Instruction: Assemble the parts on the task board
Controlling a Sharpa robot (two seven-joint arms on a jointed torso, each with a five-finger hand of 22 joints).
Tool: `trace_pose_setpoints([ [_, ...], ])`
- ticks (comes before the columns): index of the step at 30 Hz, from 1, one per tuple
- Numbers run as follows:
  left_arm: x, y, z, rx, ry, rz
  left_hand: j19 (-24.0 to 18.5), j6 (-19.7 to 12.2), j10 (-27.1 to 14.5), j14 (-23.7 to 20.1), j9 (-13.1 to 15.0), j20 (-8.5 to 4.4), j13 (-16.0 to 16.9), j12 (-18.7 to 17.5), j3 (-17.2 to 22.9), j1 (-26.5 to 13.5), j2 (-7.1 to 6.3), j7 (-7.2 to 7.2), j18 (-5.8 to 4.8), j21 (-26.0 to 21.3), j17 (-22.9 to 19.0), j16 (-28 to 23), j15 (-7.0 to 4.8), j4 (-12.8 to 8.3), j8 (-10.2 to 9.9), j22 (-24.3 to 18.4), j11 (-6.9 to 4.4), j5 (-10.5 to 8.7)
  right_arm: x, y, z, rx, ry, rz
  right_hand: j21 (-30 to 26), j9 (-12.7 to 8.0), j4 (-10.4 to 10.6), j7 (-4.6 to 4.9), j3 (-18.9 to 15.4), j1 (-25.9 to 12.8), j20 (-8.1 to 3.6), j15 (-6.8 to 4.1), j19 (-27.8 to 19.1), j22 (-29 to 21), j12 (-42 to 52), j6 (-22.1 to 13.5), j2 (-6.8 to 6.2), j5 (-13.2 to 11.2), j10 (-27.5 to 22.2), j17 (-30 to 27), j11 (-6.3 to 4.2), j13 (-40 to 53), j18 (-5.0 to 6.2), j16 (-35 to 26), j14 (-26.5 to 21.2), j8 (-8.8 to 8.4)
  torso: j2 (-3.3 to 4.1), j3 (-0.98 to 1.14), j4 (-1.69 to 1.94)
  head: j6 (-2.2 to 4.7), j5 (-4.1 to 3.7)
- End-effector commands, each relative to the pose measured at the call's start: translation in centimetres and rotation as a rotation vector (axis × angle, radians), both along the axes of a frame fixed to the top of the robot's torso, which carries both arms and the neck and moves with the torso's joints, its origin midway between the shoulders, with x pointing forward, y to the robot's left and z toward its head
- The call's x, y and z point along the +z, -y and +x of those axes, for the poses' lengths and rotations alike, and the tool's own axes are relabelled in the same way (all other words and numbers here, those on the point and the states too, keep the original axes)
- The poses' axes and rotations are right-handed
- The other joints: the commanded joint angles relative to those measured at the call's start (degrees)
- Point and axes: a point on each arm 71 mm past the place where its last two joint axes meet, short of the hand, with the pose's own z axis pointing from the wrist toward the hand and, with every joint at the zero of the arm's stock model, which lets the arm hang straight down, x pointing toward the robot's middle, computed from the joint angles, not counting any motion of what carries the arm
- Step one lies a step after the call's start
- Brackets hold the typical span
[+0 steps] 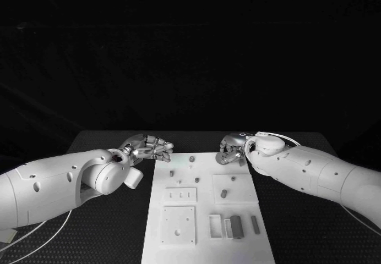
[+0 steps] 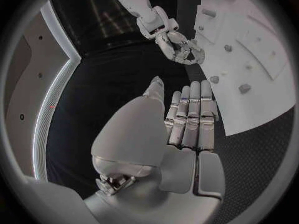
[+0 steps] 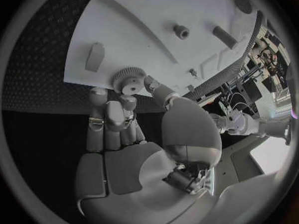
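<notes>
Right wrist view gives away a toothed gear [image 3: 127, 80] at the right robot hand's fingertips at the task board [image 3: 143, 30] edge. Head view hides only part of that gear behind the fingers. Left robot hand [image 2: 187, 119] holds nothing, fingers straight and close together, off the board's far-left corner.

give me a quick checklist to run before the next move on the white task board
1. Right hand holds a part: cannot tell for sure, its fingertips are around a small grey toothed gear at the far edge of the white task board.
2. Grip secure: cannot tell, the contact sits mostly behind the fingers.
3. Left hand free: ok, fingers straight and together, holding nothing, hovering beside the board's far left corner.
4. Hands apart: ok, a gap of board lies between them in the head view.
5. Seat for the gear: cannot tell which peg or hole it belongs on.
6. Other grey parts: ok, lying untouched all over the board.
</notes>
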Motion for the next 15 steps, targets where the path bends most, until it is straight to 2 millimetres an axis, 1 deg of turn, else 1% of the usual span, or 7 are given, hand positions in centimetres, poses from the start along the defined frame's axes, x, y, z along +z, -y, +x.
trace_pose_setpoints([
  [1,0.20,0.27,-0.08,-0.023,0.005,-0.003,0.4,0.1,0.3,0.4,-0.1,0.05,0.1,0.0,0.3,-0.5,0.13,0.11,0.78,-0.4,0.1,-0.1,-0.16,0.0,-0.2,0.0,0.04,0.12,-0.56,-0.06,-0.16,0.010,-0.030,-0.016,0.4,-0.2,0.2,0.19,0.0,0.1,-0.38,0.16,-0.3,1.2,0.3,0.4,1.26,0.0,-0.4,-0.1,0.03,-0.1,1.57,0.4,-0.4,0.13,0.00,0.03,-0.05,-0.27,0.15],
  [2,0.20,0.26,-0.10,-0.023,0.005,-0.003,0.4,0.1,0.3,0.4,-0.1,0.05,0.1,0.0,0.3,-0.5,0.14,0.11,0.78,-0.4,0.1,-0.2,-0.16,0.0,-0.2,0.0,0.04,0.12,-0.62,-0.03,-0.17,0.008,-0.032,-0.017,0.4,-0.2,0.1,0.17,0.0,0.1,-0.39,0.14,-0.3,1.2,0.3,0.5,1.60,0.0,-0.5,-0.1,0.01,-0.1,1.57,0.4,-0.4,0.17,0.00,0.06,-0.05,-0.39,0.24],
  [5,0.20,0.24,-0.13,-0.023,0.004,-0.003,0.4,0.1,0.3,0.4,-0.1,0.05,0.1,0.0,0.3,-0.5,0.15,0.11,0.78,-0.4,0.1,-0.2,-0.16,0.0,-0.2,0.0,0.04,0.12,-0.73,0.11,-0.15,0.004,-0.031,-0.017,0.5,-0.2,-0.3,0.12,-0.2,0.1,-0.40,0.09,-0.5,1.2,0.5,0.6,2.50,0.0,-0.6,-0.1,-0.04,-0.2,1.57,0.5,-0.4,0.25,-0.02,0.05,-0.08,-0.52,0.40],
  [10,0.19,0.23,-0.13,-0.022,0.003,-0.002,0.4,0.1,0.3,0.4,-0.1,0.04,0.1,0.0,0.4,-0.5,0.17,0.11,0.79,-0.4,0.1,-0.2,-0.16,0.0,-0.2,0.0,0.04,0.12,-0.75,0.20,-0.09,0.000,-0.030,-0.020,0.7,-0.3,-0.7,0.13,-0.3,0.0,-0.41,0.09,-0.6,1.2,0.6,0.6,3.23,0.0,-0.7,-0.2,-0.03,-0.4,1.57,0.6,-0.5,0.18,-0.09,0.05,-0.13,-0.53,0.39],
  [15,0.18,0.26,-0.16,-0.024,0.001,-0.002,0.4,0.1,0.3,0.4,-0.1,0.04,0.1,0.0,0.4,-0.5,0.17,0.11,0.79,-0.4,0.2,-0.2,-0.16,0.0,-0.2,0.0,0.05,0.12,-0.78,0.29,-0.08,-0.001,-0.023,-0.041,0.8,-0.4,-1.5,0.13,-0.3,0.3,-0.45,0.09,-0.7,1.2,0.8,0.6,3.62,-0.1,-0.7,-0.3,-0.04,-0.5,1.57,0.7,-0.5,0.16,-0.08,0.07,-0.15,-0.55,0.38],
])
